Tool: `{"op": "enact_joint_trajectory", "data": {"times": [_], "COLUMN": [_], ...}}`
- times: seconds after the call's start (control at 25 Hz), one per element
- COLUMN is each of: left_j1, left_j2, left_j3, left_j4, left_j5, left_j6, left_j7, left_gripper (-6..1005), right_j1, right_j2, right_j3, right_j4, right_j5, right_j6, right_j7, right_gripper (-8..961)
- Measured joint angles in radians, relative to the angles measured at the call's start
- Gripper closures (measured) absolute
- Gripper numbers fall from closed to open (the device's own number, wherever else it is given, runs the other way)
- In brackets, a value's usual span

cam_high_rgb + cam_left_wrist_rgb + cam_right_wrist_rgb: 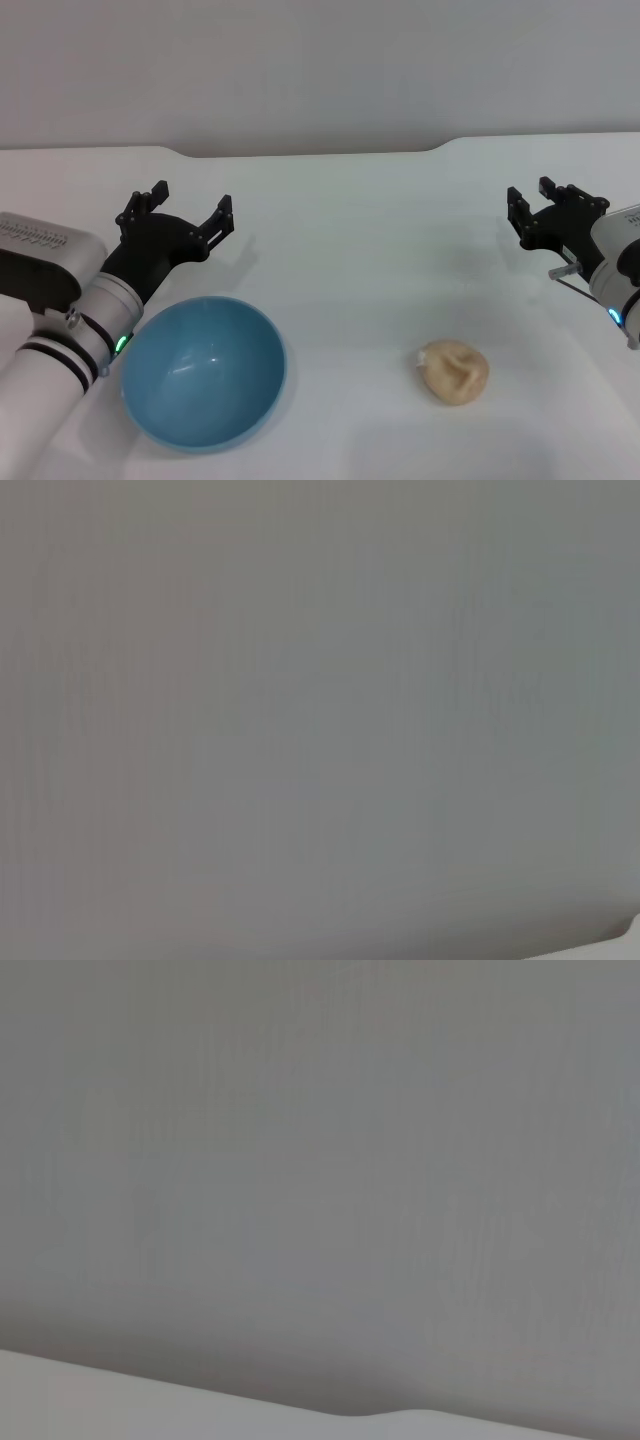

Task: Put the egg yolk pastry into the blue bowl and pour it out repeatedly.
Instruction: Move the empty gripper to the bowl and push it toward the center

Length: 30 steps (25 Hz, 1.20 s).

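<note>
Nearest to us sits the blue bowl (pixel 204 372), upright on the white table (pixel 380 220), and we take it as our landmark. Its glossy inside holds nothing. Well to the right of the bowl lies the egg yolk pastry (pixel 453 371), a pale lumpy bun resting alone on the table surface, touching neither bowl nor arm. Just behind the bowl, above its far left rim, we see the left gripper (pixel 178 211) with its black fingers spread wide and nothing between them. Far to the right of the bowl, beyond the pastry, our right gripper (pixel 545 205) hangs over the table, its fingers also parted and holding nothing. Both wrist views show only a plain grey wall (pixel 320 700) and a sliver of table edge
</note>
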Motion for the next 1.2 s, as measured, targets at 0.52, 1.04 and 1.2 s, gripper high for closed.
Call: {"op": "enact_joint_trajectory", "data": {"times": [0.52,1.04,1.2], "left_j1": [0.019,-0.058,-0.038], "left_j2": [0.002,0.089,0.124], "left_j3": [0.0,-0.122,-0.283], "left_j4": [0.024,0.199,0.403], "left_j5": [0.002,0.151,0.262], "left_j6": [0.002,-0.179,-0.497], "left_j7": [-0.019,-0.107,-0.128], "left_gripper": [122,122,121], "right_j1": [-0.011,-0.015,-0.021], "right_j2": [0.002,0.002,0.004], "right_j3": [0.002,-0.006,-0.006], "right_j4": [0.0,0.0,-0.001], "right_j5": [0.0,-0.006,-0.006], "right_j6": [0.001,0.001,0.001], "right_j7": [0.0,0.006,0.008], "right_gripper": [583,583,584]}}
